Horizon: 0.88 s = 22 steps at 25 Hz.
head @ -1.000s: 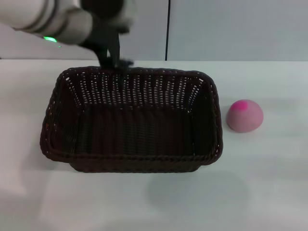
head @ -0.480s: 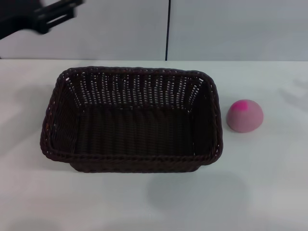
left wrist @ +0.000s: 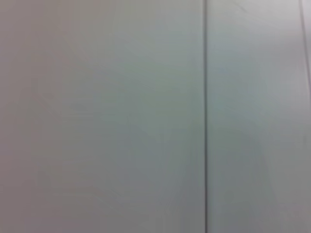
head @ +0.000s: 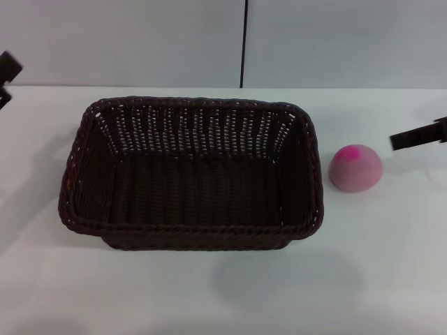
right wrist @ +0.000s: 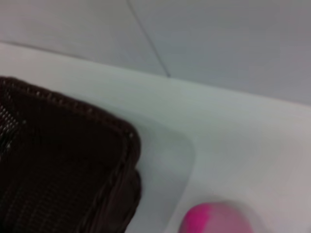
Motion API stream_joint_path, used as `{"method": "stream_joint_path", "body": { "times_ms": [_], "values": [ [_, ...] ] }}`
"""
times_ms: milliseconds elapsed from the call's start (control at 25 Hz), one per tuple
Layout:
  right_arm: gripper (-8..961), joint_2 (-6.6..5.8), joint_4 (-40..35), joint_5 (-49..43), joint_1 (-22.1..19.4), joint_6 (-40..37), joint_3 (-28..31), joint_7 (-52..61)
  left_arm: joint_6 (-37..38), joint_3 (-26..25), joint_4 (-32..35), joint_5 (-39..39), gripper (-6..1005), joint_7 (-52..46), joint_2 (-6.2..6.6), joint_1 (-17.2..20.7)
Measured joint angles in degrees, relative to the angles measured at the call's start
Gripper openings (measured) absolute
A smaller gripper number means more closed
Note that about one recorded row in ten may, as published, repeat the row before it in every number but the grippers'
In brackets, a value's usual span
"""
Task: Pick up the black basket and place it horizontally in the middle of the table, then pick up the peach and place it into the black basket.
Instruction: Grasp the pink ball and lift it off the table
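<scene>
The black basket [head: 192,173] lies lengthwise across the middle of the white table [head: 223,286], open side up and empty. Its corner also shows in the right wrist view [right wrist: 63,160]. The peach [head: 355,168] sits on the table just right of the basket, apart from it, and shows in the right wrist view [right wrist: 216,219]. My right gripper [head: 418,136] enters at the right edge, above and right of the peach. My left gripper [head: 7,73] shows only as a dark tip at the left edge, clear of the basket.
A grey wall with a dark vertical seam [head: 244,42] stands behind the table. The left wrist view shows only that wall and seam [left wrist: 205,116].
My left arm has pulled away from the basket's far rim, up and out to the left edge. My right gripper has come into view at the right edge near the peach. The basket has not moved.
</scene>
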Motion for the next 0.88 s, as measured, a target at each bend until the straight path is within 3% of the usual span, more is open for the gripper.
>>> {"method": "stream_joint_path", "body": {
  "times_ms": [280, 640, 880],
  "values": [
    [654, 0.87, 9.0, -0.7, 2.4, 5.8, -2.9, 0.8, 3.3, -2.6, -2.5, 0.1, 703, 0.3, 0.05, 0.8],
    [654, 0.69, 17.1, -1.4, 3.7, 12.0, -4.8, 1.5, 3.5, -2.8, -2.5, 0.0, 702, 0.3, 0.08, 0.7],
    [536, 0.5, 17.8, -1.4, 3.7, 12.7, -4.7, 1.4, 3.3, -3.6, -2.6, 0.2, 702, 0.0, 0.14, -0.3]
  ]
}}
